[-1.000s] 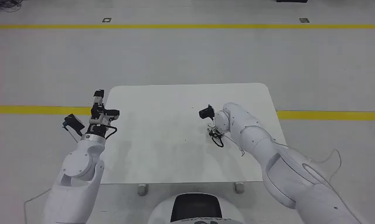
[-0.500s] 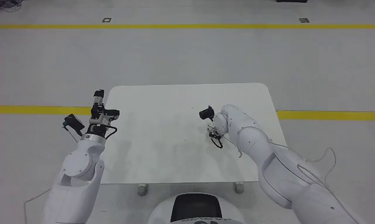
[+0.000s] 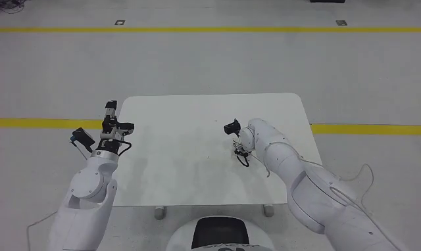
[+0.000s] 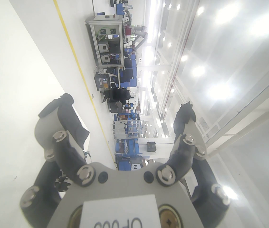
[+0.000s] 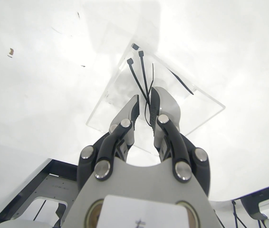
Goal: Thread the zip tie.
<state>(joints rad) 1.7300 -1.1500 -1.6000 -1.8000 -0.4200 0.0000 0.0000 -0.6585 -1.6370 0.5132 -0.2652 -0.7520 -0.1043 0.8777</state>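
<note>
A pale grey glossy floor [image 3: 210,60] spreads around a white rectangular table with rounded corners [image 3: 177,113], and two round white table feet [image 3: 160,213] show under its near edge. A far yellow floor stripe [image 3: 210,29] crosses the room from side to side well beyond the table. A nearer yellow floor stripe [image 3: 39,123] comes out on both sides of the table. Two small dark square floor plates [image 3: 120,22] lie just beyond the far stripe. In the left wrist view stand a metal-framed cabinet of electronics [image 4: 106,41] and blue workbenches [image 4: 127,148], under a white ceiling [image 4: 255,55] with rows of bright round lamps [image 4: 222,15].
</note>
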